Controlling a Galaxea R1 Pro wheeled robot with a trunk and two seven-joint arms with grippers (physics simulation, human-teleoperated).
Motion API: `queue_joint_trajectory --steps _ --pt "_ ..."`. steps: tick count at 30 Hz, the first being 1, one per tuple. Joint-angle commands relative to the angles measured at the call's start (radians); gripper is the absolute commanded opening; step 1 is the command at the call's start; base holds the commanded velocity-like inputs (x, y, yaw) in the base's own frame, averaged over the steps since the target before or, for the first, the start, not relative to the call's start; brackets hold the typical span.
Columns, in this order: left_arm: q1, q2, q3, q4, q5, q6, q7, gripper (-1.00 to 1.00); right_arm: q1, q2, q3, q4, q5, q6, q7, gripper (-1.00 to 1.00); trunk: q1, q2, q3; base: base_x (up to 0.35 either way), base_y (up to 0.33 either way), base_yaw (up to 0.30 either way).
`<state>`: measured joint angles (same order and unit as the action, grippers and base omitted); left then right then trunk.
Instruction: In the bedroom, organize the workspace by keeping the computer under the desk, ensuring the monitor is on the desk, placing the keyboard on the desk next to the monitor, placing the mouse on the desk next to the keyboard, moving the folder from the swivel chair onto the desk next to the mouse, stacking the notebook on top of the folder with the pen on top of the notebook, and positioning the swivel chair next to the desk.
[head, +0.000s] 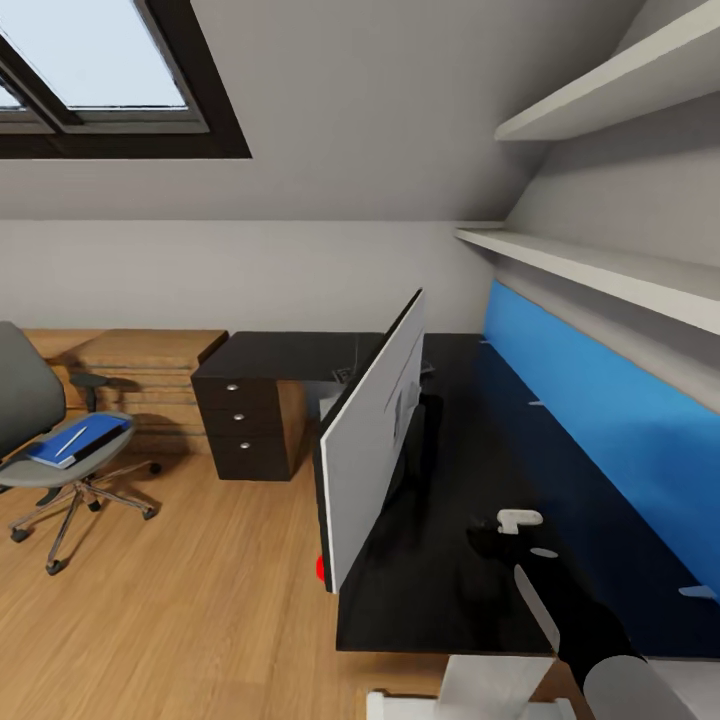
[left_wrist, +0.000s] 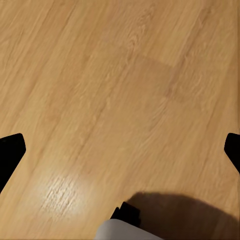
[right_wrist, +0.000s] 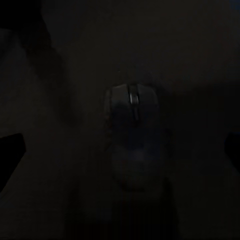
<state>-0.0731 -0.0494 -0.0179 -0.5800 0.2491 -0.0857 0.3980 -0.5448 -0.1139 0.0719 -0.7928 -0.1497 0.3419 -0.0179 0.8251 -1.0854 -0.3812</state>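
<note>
Right gripper (head: 515, 535) sits in the lower right of the head view, low over the black desk (head: 470, 470), its fingers dark against the dark top and hard to separate, so from here I cannot tell its spread; the monitor (head: 370, 450) stands edge-on at centre, its screen face turned away, a red dot at its lower corner; at the left edge the swivel chair (head: 45, 440) is cut off, with the blue folder (head: 85, 440) on its seat and a thin white pen (head: 75, 442) on top; any notebook there is too small to make out.

Left gripper (left_wrist: 120, 150) in its wrist view shows two black fingertips (left_wrist: 10, 152) at opposite edges, spread wide over wooden floor (left_wrist: 120, 75).

Right wrist view is very dark; the mouse (right_wrist: 131, 135) lies on the desk between wide-set fingertips (right_wrist: 11, 150), untouched.
</note>
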Motion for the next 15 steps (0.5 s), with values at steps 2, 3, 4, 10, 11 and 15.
queue_joint_trajectory --steps 2,3,4,10,11,15 --pt "-0.001 0.000 -0.002 -0.001 0.011 -0.006 0.003 1.00 -0.001 -0.001 0.003 0.008 -0.008 0.006 -0.002 1.00 0.001 -0.001 -0.001 0.306 0.000 0.000" --pt "-0.001 0.000 -0.002 -0.002 0.011 -0.006 0.003 1.00 -0.002 -0.001 0.003 0.018 -0.008 0.007 -0.002 1.00 0.001 -0.001 -0.001 0.313 0.000 0.000" --pt "-0.001 0.000 -0.002 -0.003 0.011 -0.006 0.004 1.00 -0.002 -0.001 0.003 0.022 -0.008 0.008 -0.002 1.00 0.001 -0.001 -0.001 0.293 0.000 0.000" --pt "-0.001 -0.002 -0.001 -0.013 0.012 -0.006 0.003 1.00 -0.004 -0.001 0.003 0.042 -0.008 0.009 -0.002 1.00 0.001 -0.001 -0.001 0.157 0.000 0.000" --pt "-0.001 -0.003 -0.001 -0.025 0.012 -0.006 0.003 1.00 -0.004 -0.001 0.003 0.046 -0.008 0.009 -0.002 1.00 0.001 -0.001 -0.001 0.054 0.000 0.000" --pt "-0.001 -0.004 -0.001 -0.056 0.013 -0.005 0.005 1.00 -0.005 -0.001 0.003 0.050 -0.008 0.009 -0.002 1.00 0.012 -0.022 -0.011 0.024 0.000 0.000"
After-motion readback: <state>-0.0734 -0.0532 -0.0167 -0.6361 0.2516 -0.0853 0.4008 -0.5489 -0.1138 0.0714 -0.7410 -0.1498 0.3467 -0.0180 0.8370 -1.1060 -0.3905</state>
